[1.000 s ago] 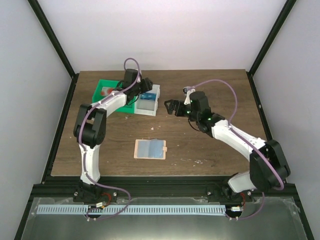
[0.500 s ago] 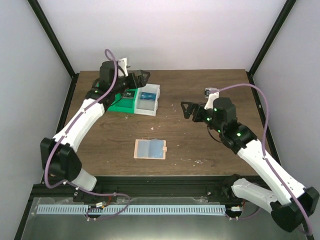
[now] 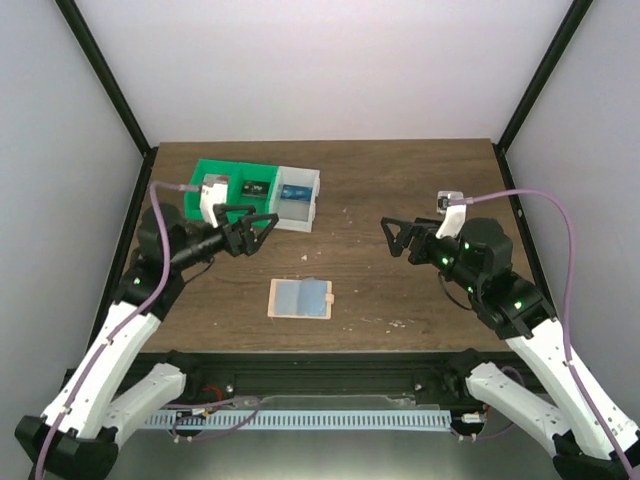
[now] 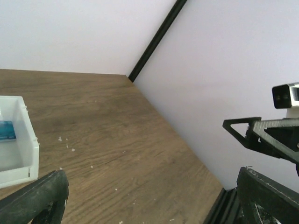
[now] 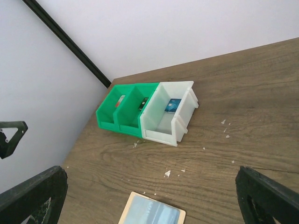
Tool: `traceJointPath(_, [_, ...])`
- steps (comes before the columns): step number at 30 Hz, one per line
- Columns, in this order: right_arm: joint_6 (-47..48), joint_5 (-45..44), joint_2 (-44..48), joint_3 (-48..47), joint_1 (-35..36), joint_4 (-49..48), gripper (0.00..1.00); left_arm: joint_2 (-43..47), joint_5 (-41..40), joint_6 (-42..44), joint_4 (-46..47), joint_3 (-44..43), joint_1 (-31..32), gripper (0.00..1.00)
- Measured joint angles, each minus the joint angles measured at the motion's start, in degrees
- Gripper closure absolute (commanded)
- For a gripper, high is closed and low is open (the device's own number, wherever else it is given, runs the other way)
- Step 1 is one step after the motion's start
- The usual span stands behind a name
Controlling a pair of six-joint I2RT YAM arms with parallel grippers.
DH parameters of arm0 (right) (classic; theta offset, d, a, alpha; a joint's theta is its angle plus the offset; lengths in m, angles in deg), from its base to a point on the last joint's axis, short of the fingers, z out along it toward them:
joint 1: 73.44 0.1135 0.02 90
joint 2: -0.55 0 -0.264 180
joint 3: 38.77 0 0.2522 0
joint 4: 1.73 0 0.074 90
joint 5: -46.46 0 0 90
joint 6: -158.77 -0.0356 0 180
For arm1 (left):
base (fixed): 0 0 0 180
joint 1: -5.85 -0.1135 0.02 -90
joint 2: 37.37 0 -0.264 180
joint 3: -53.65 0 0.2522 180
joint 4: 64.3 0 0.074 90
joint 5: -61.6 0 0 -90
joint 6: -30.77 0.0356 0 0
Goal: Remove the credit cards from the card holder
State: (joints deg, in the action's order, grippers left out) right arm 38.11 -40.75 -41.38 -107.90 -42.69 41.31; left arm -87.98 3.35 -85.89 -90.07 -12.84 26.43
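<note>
Green tray: red card, dark card, separate compartments. White tray: blue card. Holder lies flat, apart. Left gripper, right gripper: wide, empty.

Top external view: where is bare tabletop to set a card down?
Free: the brown wooden table from the white plastic tray to the right edge, and either side of the tan flat card holder. Crowded: back left, with the green plastic trays.
</note>
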Motion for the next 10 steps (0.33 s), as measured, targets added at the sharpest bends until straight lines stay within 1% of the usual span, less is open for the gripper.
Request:
traceJointPath(4, [-0.7,0.6,2.6,1.3,0.0,0.5,0.00,5.9,0.4,-1.3,0.8,5.4,0.1,0.00])
traceJointPath(10, [-2.0,0.7,4.7,2.4,0.0,1.5,0.00,8.2,0.4,-3.2,0.8,9.7,0.1,0.00])
